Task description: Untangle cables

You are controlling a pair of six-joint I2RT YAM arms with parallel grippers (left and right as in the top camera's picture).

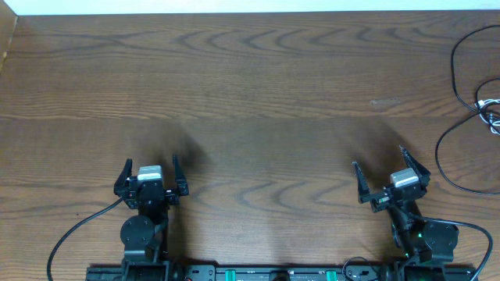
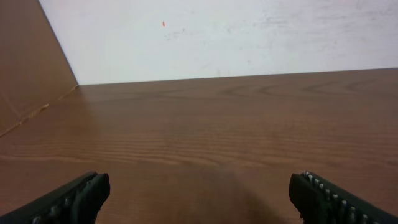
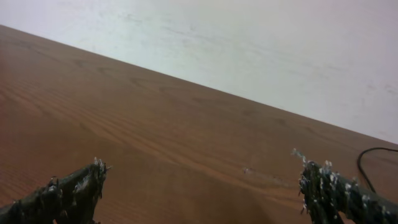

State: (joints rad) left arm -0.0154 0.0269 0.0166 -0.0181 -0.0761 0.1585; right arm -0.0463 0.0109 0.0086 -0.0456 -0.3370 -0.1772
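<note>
The black cable (image 1: 442,148) lies in loose loops at the table's far right edge and runs out of the overhead view. The white cable (image 1: 491,109) is bunched across it at that edge, mostly cut off. A short arc of the black cable (image 3: 363,163) shows at the right of the right wrist view. My left gripper (image 1: 151,161) hovers open near the front left, far from both cables, and only bare wood shows between its fingers (image 2: 81,196). My right gripper (image 1: 379,158) stands open at the front right, left of the cables, with nothing between its fingers (image 3: 329,193).
A brown cardboard panel (image 2: 31,62) stands along the table's left side, and a white wall (image 2: 236,37) runs behind the far edge. Thick black arm wires (image 1: 70,234) trail beside the arm bases at the front edge.
</note>
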